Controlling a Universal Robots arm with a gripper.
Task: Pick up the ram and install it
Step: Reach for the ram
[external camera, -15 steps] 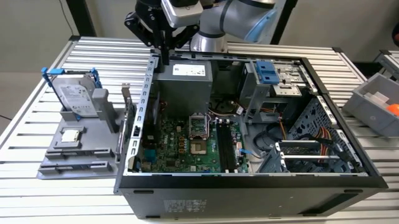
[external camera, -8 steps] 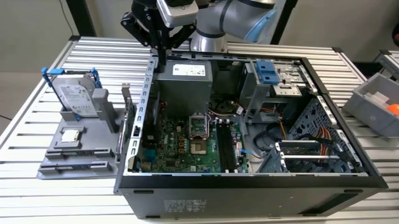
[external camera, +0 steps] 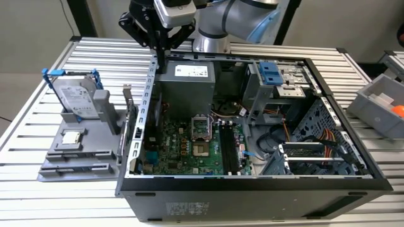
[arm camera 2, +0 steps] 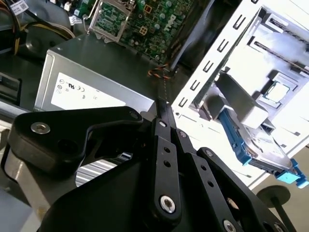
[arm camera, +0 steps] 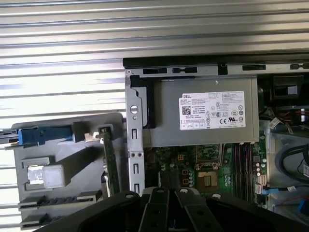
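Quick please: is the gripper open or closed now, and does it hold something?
Gripper: closed, holding nothing. The ram stands in the grey holder beside the computer case.

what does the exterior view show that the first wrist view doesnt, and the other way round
The exterior view adds the robot arm and, at the exterior view's right, a grey bin. The first wrist view adds a clear look at the ram, standing on edge in the grey holder. Both share the hard drive, chip, power supply and motherboard.
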